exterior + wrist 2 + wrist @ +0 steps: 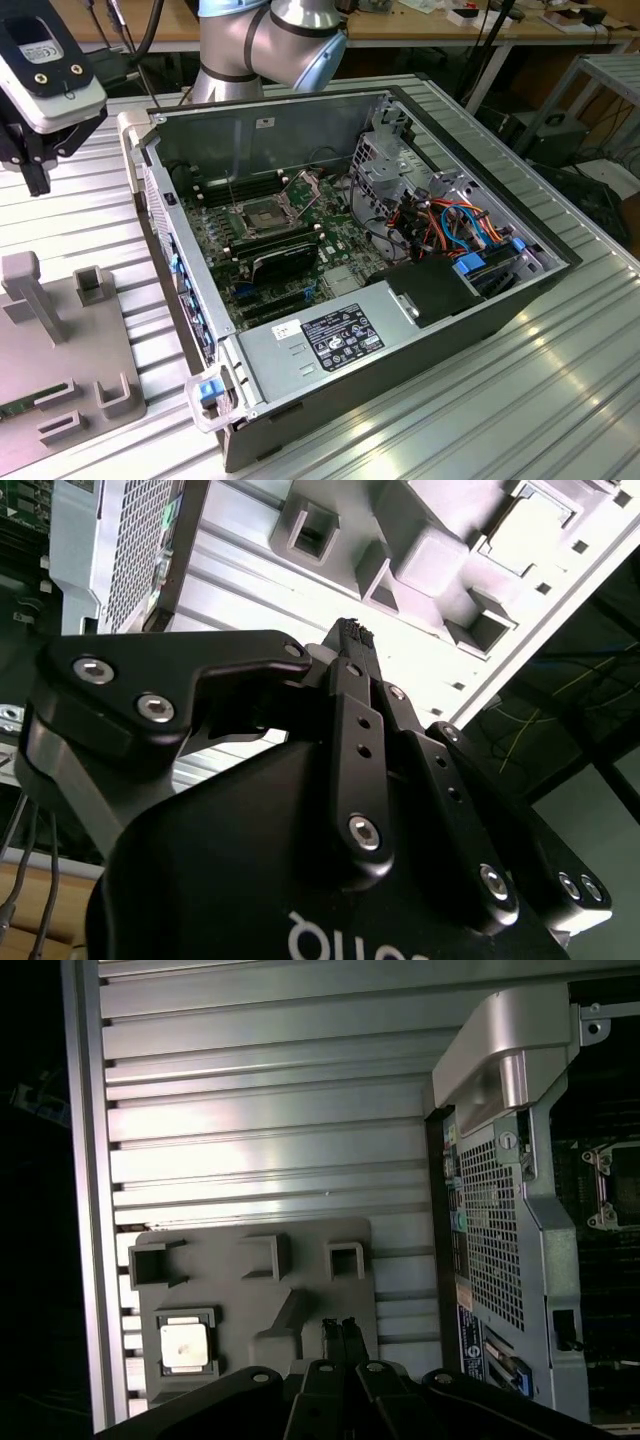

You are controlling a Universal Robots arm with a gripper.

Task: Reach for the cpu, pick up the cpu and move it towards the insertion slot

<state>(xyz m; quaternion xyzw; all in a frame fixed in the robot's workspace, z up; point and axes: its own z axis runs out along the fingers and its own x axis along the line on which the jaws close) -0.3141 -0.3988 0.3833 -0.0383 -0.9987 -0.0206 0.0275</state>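
The cpu (185,1344), a small pale square chip, lies in a square pocket of the grey fixture plate (230,1290) on the ribbed table. My gripper (340,1326) hangs above the plate, off to the side of the cpu, with its black fingers pressed together and nothing between them. The shut fingertips (352,632) also show in the second wrist view, over the same plate (450,560). In the exterior view the gripper (36,165) is high at the left, outside the open computer case. The insertion slot (262,215), a silver-framed socket with a dark centre, sits on the motherboard inside the case.
The open computer case (190,300) stands to the exterior view's right of the fixture plate (60,350), its wall between plate and socket. A green memory stick (30,402) lies on the plate among upright grey posts (25,290). Cables and a drive cage fill the case's far side.
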